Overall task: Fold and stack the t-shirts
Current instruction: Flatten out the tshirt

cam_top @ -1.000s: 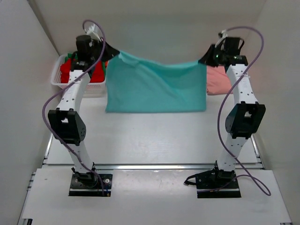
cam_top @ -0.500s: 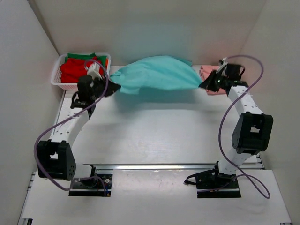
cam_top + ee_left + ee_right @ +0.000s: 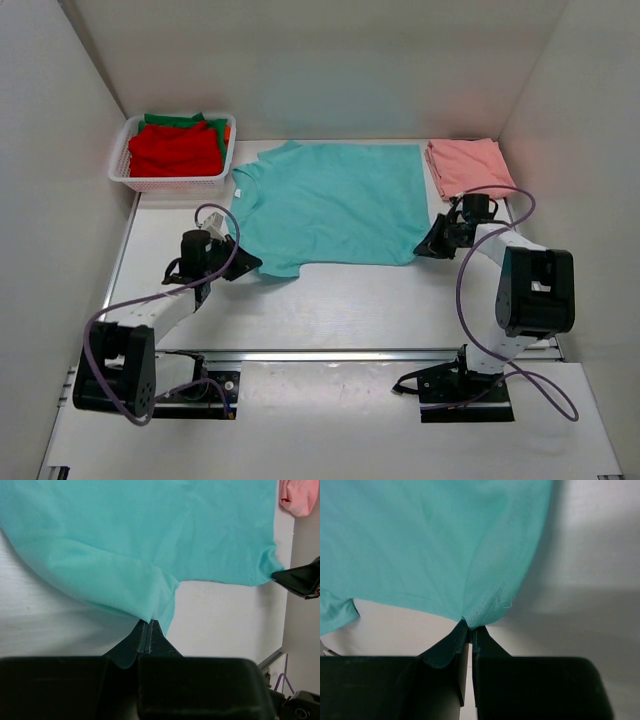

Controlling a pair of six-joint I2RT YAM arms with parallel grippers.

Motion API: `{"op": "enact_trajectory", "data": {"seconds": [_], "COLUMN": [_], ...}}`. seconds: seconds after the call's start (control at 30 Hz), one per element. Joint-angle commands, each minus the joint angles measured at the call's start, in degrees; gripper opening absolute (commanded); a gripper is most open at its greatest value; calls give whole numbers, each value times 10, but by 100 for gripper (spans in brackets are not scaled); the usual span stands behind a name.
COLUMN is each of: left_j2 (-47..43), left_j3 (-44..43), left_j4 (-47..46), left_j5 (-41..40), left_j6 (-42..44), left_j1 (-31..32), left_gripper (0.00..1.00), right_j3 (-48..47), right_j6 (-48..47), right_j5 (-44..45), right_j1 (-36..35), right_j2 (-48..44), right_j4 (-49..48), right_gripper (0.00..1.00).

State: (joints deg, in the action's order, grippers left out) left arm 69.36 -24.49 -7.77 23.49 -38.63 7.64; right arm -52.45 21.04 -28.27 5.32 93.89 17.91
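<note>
Left gripper (image 3: 148,626) is clamped on the near sleeve of the teal t-shirt (image 3: 330,205), and the right gripper (image 3: 470,629) is clamped on its near hem corner. The shirt lies flat on the table (image 3: 330,300) beyond both, beside the salmon pink t-shirt (image 3: 468,165).

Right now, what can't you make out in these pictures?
- Top view: the red shirt covers the basket; the shirts beneath show only green and orange edges.
- Left wrist view: the teal shirt runs off the top and left edges; the pink shirt is only a corner.
- Both wrist views: pinched cloth hides the tips of the left fingers and right fingers.
</note>
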Motion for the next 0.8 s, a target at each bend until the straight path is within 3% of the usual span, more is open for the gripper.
{"op": "enact_trajectory", "data": {"seconds": [0.0, 0.27, 0.43, 0.6, 0.7, 0.73, 0.77], "left_j2": [-56, -106, -204, -272, -257, -167, -134], "left_j3": [18, 31, 2, -55, -54, -56, -77], "left_j4": [1, 36, 135, 235, 228, 151, 127], "left_j5": [-18, -16, 11, -13, -19, -1, 1], "left_j6": [6, 5, -5, 9, 8, 10, 7], "left_j1": [4, 6, 0, -4, -5, -10, -9], "left_gripper": [0, 0, 0, 0, 0, 0, 0], "right_j3": [47, 79, 109, 79, 45, -8, -28], "right_j6": [14, 7, 5, 1, -2, -6, -10], "right_j5": [16, 38, 28, 32, 33, 32, 22], "right_j1": [4, 9, -3, 1, 1, -4, -3], "right_j2": [-63, -66, -127, -204, -194, -142, -91], "right_j4": [-21, 29, 70, 116, 116, 91, 69], "right_gripper": [0, 0, 0, 0, 1, 0, 0]}}
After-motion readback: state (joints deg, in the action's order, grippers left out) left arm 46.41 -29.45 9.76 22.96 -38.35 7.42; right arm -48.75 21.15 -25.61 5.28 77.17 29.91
